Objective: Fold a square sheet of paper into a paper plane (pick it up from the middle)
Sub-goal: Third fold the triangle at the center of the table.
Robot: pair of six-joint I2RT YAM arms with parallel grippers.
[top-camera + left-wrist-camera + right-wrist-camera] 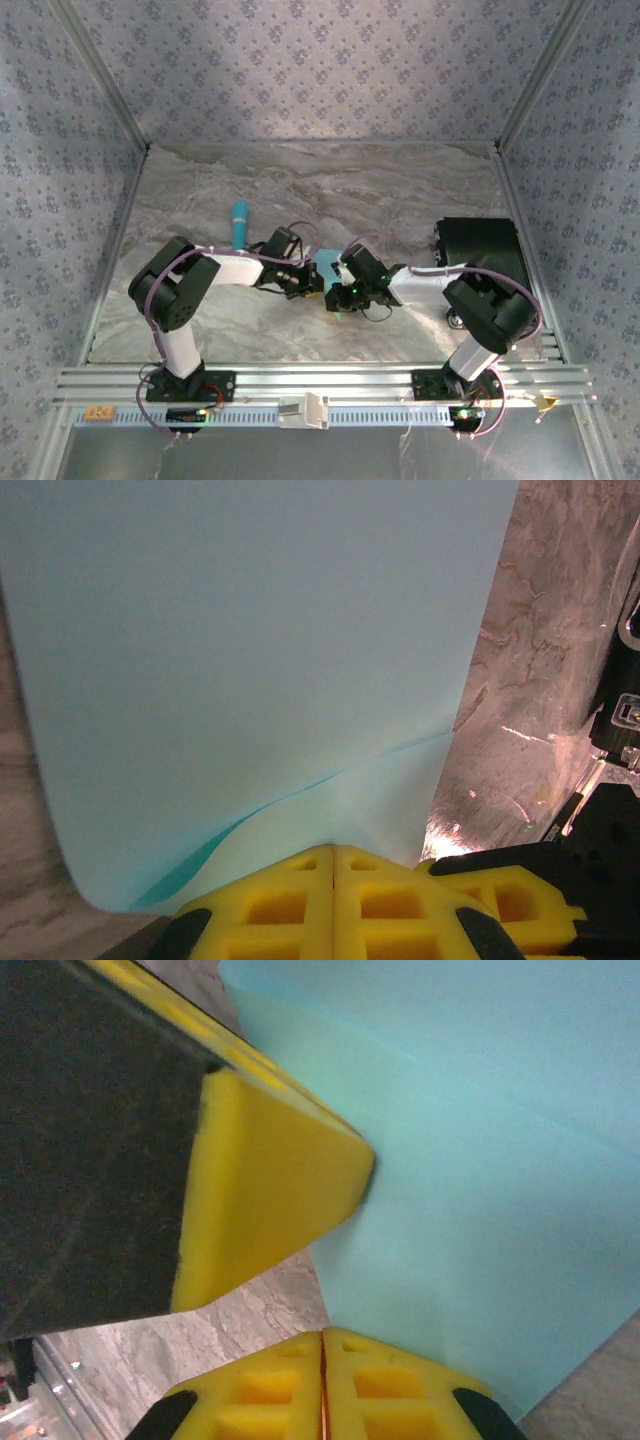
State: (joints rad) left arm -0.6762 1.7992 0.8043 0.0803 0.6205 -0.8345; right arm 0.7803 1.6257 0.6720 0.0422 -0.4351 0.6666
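Note:
The square sheet of paper (326, 266) is light cyan-blue and lies on the table between both grippers at mid-table. In the left wrist view the paper (250, 660) is bent over on itself, two layers meeting at my left gripper (333, 848), whose yellow fingers are shut on its lower edge. My right gripper (322, 1334) is shut too, its tips pinching the paper (480, 1190) at its near edge. The left gripper's yellow finger (270, 1180) presses the sheet just above. From overhead, the left gripper (305, 280) and right gripper (337, 290) almost touch.
A slim turquoise pen-like stick (240, 222) lies on the marble table (330, 190) behind the left arm. A black box (482, 250) sits at the right side, close to the right arm's elbow. Patterned walls enclose the table.

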